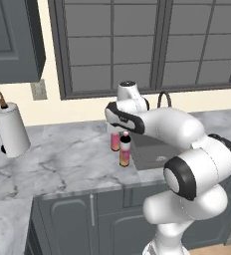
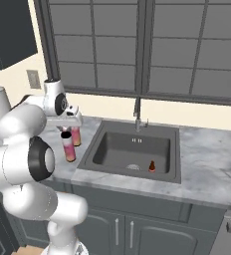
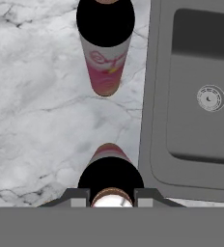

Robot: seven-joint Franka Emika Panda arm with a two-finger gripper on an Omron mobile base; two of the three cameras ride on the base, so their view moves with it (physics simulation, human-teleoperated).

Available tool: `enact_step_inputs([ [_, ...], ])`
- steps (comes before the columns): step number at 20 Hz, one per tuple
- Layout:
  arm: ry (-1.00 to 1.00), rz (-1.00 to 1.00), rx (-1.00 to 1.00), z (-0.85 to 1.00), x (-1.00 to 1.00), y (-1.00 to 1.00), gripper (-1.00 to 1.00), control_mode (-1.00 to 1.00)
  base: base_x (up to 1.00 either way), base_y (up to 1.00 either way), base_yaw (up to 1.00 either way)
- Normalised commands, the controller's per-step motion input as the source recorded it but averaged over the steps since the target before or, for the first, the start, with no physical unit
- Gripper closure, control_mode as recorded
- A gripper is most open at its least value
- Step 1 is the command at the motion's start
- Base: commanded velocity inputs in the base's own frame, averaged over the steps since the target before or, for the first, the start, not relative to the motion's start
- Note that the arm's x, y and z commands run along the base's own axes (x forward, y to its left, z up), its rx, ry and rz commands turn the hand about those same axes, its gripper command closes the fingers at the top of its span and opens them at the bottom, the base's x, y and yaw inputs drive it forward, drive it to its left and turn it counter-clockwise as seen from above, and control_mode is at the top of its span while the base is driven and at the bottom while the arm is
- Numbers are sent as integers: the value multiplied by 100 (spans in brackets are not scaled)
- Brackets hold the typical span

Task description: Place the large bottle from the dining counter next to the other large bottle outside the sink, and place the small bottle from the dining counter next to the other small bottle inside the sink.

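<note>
My gripper (image 3: 111, 197) is shut on the top of a large pink-and-white bottle (image 3: 110, 166) with a black cap. This bottle stands upright on the marble counter, just left of the sink (image 3: 150, 120). The same gripper (image 1: 123, 131) (image 2: 66, 128) and held large bottle (image 1: 125, 152) (image 2: 68, 148) appear in both base views. Whether the bottle's base touches the counter I cannot tell. The other large bottle (image 3: 105, 53) (image 1: 116, 142) (image 2: 76, 136) stands close behind it, apart from it. A small orange bottle (image 2: 152, 166) stands inside the sink (image 2: 127, 175), near its front right.
A paper towel roll (image 1: 10, 130) stands at the counter's left. The faucet (image 2: 137, 115) rises behind the sink, below a wide window. The drain (image 3: 210, 98) lies in the sink floor. The counter's front edge runs just in front of the bottles.
</note>
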Motion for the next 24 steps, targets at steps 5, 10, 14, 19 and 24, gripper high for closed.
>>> enact_step_inputs([
  [5,2,0,0,-20,0,0,100,-100,0,0,0],
  [10,2,0,0,-23,0,0,100,-100,0,0,0],
  [14,3,0,0,-24,0,0,100,-100,0,0,0],
  [19,0,0,0,0,0,0,100,-100,0,0,0],
  [24,0,0,0,0,0,0,-100,-100,0,0,0],
])
